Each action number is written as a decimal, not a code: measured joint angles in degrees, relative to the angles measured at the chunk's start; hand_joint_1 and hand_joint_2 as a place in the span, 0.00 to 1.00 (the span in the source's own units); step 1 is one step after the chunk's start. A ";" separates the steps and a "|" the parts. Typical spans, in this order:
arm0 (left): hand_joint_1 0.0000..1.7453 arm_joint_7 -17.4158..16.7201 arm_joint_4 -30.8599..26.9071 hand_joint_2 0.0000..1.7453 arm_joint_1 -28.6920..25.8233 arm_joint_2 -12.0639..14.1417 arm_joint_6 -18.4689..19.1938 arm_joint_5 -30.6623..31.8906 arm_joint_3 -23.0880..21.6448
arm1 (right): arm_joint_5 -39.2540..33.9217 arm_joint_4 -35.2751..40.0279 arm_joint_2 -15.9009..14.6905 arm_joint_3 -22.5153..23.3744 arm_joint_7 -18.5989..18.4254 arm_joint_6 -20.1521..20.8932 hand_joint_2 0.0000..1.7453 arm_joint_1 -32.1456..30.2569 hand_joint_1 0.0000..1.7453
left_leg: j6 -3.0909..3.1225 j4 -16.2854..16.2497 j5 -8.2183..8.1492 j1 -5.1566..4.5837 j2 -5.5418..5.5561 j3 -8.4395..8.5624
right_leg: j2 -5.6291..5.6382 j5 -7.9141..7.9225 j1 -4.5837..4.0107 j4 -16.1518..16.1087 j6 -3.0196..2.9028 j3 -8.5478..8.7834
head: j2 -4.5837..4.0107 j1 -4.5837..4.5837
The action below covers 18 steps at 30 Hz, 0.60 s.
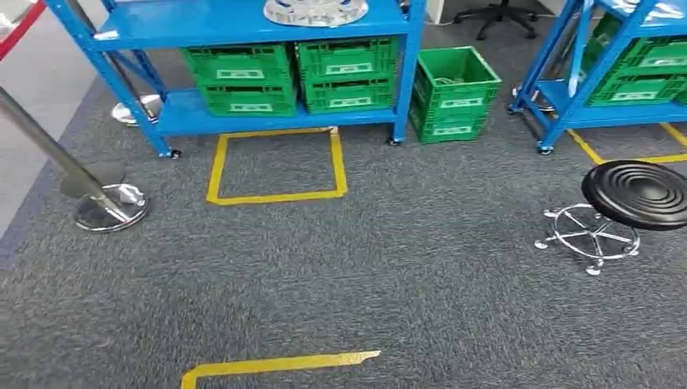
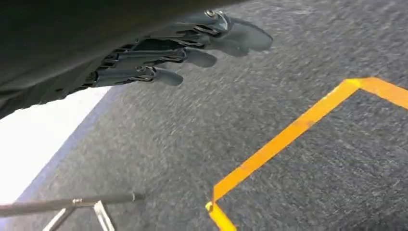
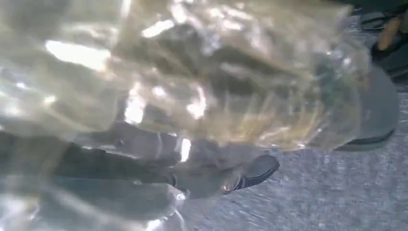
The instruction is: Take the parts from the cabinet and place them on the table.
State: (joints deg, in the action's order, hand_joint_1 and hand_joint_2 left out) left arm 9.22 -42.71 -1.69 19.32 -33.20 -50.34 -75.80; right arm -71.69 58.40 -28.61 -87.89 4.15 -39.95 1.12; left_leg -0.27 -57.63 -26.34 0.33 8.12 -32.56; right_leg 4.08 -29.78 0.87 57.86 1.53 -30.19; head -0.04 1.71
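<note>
The right hand (image 3: 202, 168) grips a clear plastic-wrapped part (image 3: 192, 72), so picking looks done; the left hand (image 2: 178, 53) hangs empty, fingers apart, over grey carpet (image 1: 405, 267); delivery to the table remains.
</note>
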 joint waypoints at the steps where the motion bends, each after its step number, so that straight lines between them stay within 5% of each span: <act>1: 0.00 0.02 0.00 0.00 -0.09 0.15 0.00 -0.04 -0.11 | 0.11 0.04 0.00 0.04 0.00 0.00 0.00 -0.03 0.00 | -0.31 -0.04 -0.03 -0.10 0.82 -0.15 | -0.80 0.21 0.34 -0.42 -0.35 0.19 | 0.00 0.00; 2: 0.00 0.07 -0.07 0.00 -0.08 0.06 0.02 -0.11 -0.22 | 0.24 0.15 -0.04 0.11 0.00 0.00 0.00 0.00 0.00 | -0.53 -0.75 -0.77 -0.18 -1.14 -0.21 | -1.75 0.33 0.40 -0.65 -0.65 0.42 | 0.00 0.02; 3: 0.00 0.22 -0.11 0.00 0.03 0.22 0.02 -0.26 -0.41 | 0.42 0.20 -0.13 0.24 0.00 0.00 0.00 -0.16 0.00 | -0.82 -3.02 -2.38 -0.39 -4.02 -1.30 | -2.45 0.23 0.39 -0.73 -1.09 0.52 | 0.00 0.50; 4: 0.00 0.33 -0.11 0.00 0.29 0.20 0.04 -0.63 -0.52 | 0.77 0.24 -0.15 0.46 -0.02 0.00 0.00 -0.40 0.00 | -1.08 -6.93 -4.53 -0.33 -5.71 -3.20 | -3.33 0.13 0.29 -0.72 -1.24 0.55 | 0.00 0.70; 6: 0.00 0.72 -0.11 0.00 0.58 0.09 0.09 -1.11 -0.87 | 1.53 0.28 -0.15 0.87 -0.46 0.02 0.00 -0.93 0.00 | -1.42 -16.22 -8.29 -0.16 -7.34 -7.82 | -5.49 -0.12 0.07 -0.70 -1.55 0.60 | 0.00 0.65; 7: 0.00 0.87 -0.11 0.00 0.59 0.02 0.09 -1.18 -0.94 | 1.79 0.28 -0.15 1.11 -0.57 0.00 0.00 -1.13 0.00 | -1.51 -17.75 -8.21 -0.06 -7.54 -8.59 | -6.29 -0.20 0.01 -0.69 -1.55 0.69 | 0.00 0.68; 8: 0.00 0.90 -0.11 0.00 0.42 0.00 0.09 -1.31 -0.98 | 2.03 0.28 -0.15 1.36 -0.61 0.00 0.00 -1.19 0.00 | -1.49 -16.70 -6.77 0.02 -7.69 -8.04 | -7.11 -0.37 -0.04 -0.69 -1.55 0.85 | 0.00 0.66; 10: 0.00 1.03 -0.11 0.00 0.23 0.02 0.09 -1.60 -1.07 | 2.27 0.35 -0.15 1.68 -0.72 0.00 0.00 -1.18 0.00 | -1.05 -8.85 -1.94 -0.02 -8.39 -3.90 | -8.45 -0.70 -0.16 -0.69 -1.41 1.44 | 0.00 0.70; 11: 0.00 1.05 -0.11 0.00 0.30 0.11 0.09 -1.77 -1.07 | 2.36 0.37 -0.15 1.97 -0.83 0.00 0.00 -1.19 0.00 | -0.49 -3.30 0.38 -0.27 -10.25 -0.89 | -9.17 -0.95 -0.23 -0.71 -1.19 1.88 | 0.00 0.70; 12: 0.00 1.11 -0.11 0.00 0.49 0.13 0.13 -1.83 -1.09 | 2.51 0.37 -0.15 2.19 -0.92 0.00 0.00 -1.28 0.00 | 0.00 -1.00 -0.60 -1.03 -13.50 0.37 | -9.84 -1.33 -0.57 -0.70 -0.84 1.64 | 0.00 0.65; 16: 0.00 1.62 -0.11 0.00 0.45 0.13 0.31 -2.40 -1.38 | 3.32 0.55 -0.17 3.32 -1.18 0.00 0.00 -1.31 0.00 | 1.19 -0.24 -0.57 -1.11 -10.93 0.10 | -12.64 -1.85 -0.83 -1.17 0.37 3.23 | 0.00 0.63; 17: 0.00 1.66 -0.11 0.00 0.37 0.09 0.31 -2.49 -1.44 | 3.34 0.63 -0.17 3.70 -1.22 0.00 0.00 -1.28 0.00 | 1.74 0.27 -0.12 -0.51 -10.34 0.52 | -11.01 -2.46 -0.54 -0.77 0.83 2.53 | 0.00 0.66; 18: 0.00 1.71 -0.11 0.00 0.37 0.09 0.31 -2.58 -1.46 | 3.41 0.74 -0.17 3.87 -1.22 0.00 0.00 -1.44 0.00 | 1.99 0.32 0.02 -0.44 -9.84 0.47 | -7.28 -3.73 -0.40 0.97 1.03 1.98 | 0.00 0.26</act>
State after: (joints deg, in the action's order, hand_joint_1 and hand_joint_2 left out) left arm 10.93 -42.82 -1.32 19.41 -32.89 -52.92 -77.26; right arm -68.28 59.15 -28.79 -84.02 2.93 -39.95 -0.31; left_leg 1.72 -57.32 -26.32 -0.11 -1.72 -32.08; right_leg -3.21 -33.51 0.47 58.83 2.56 -28.20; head -0.04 1.97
